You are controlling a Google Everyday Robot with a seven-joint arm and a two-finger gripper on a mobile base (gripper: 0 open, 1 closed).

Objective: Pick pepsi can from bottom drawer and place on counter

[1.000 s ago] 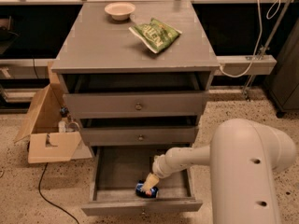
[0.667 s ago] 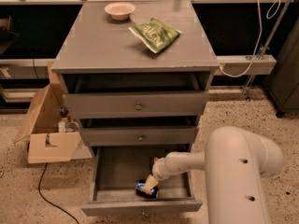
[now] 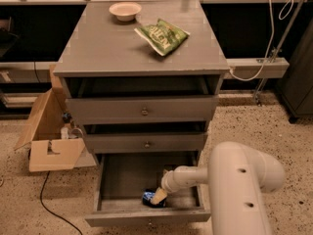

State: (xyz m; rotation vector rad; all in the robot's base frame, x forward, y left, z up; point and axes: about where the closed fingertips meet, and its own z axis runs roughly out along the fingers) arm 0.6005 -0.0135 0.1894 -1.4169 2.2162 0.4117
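Dim warm light; jaws in shadowed bottom drawer (image 3: 124,180).

counter (image 3: 112,48), bowl (image 3: 125,11), chip bag (image 3: 162,35), gripper (image 3: 157,197) in drawer (image 3: 146,215)

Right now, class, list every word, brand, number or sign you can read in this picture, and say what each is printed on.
The green chip bag on the counter: pale lettering, too blurred to read.
The pepsi can in the bottom drawer, by the tool: no lettering legible.
The cardboard box on the floor: no print visible.
Nothing can be quoted.
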